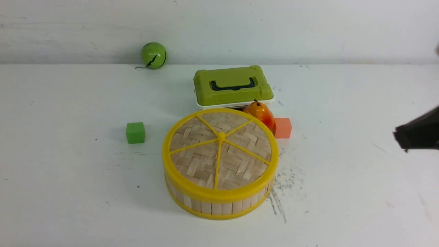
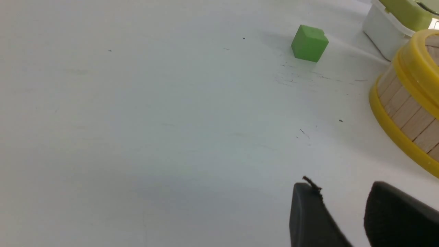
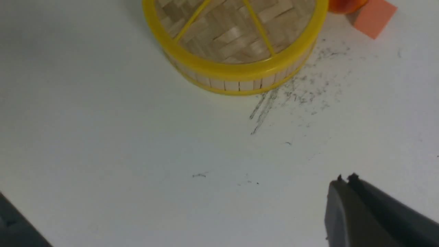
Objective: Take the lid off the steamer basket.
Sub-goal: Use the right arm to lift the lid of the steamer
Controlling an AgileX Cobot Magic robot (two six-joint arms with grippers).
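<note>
We expect the lid (image 1: pixel 219 154) to be light for its width, thin woven bamboo stiffened by plastic. The rim should be firm and a little slippery, while the weave could dent or split if we press on it. We judge the rim the best place to take hold, pinched on the right side, the one nearer our right tool (image 3: pixel 343 176), and lifted evenly so that it does not bind. The central knob looks small, and the spokes look too slim to trust with a hard pull.

The lid sits flat on the steamer basket (image 1: pixel 216 208), near the middle of the bench (image 1: pixel 343 192), with the green box (image 1: pixel 233 85) on its far side and the pear (image 1: pixel 261 115) close by at the far right. It is round, with a glossy yellow rim and 5 yellow spokes meeting at 1 knob over pale, herringbone-like bamboo. Below it show the basket's upright pale slats and its yellow bottom ring.

Our right tool is closed with nothing in it, well apart from the lid; our left tool (image 2: pixel 337 183) stands parted and holds nothing.
</note>
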